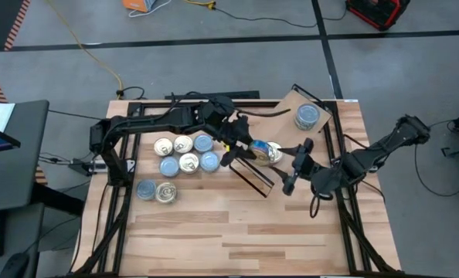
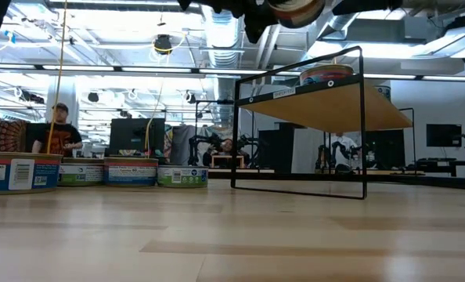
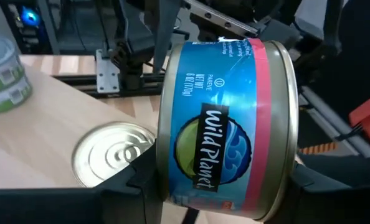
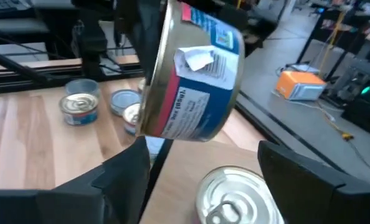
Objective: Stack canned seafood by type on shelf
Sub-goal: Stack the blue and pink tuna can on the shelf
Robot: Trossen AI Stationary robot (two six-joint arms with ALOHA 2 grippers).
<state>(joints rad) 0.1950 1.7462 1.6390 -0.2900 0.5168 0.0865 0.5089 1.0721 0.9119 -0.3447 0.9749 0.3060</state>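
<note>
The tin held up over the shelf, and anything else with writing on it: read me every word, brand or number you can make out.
"Wild Planet": brand, on the blue label of the held tin.
"NET WT. 6 OZ (170g)": same label, beside the brand.
"PAREVE": small word by the weight; only just readable.
Same tin's label in the right wrist view: print too blurred.
Tins on the table: labels too small.
Strip on the shelf frame: unreadable.

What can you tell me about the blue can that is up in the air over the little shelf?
The blue can is a flat round metal tin with a blue "Wild Planet" label, a pink band and gold rims. A bit of its label has peeled up. It hangs tipped on its edge, clamped in the left claw, above a gold-lidded tin lying on the shelf. The open right claw waits just beside it.
</note>
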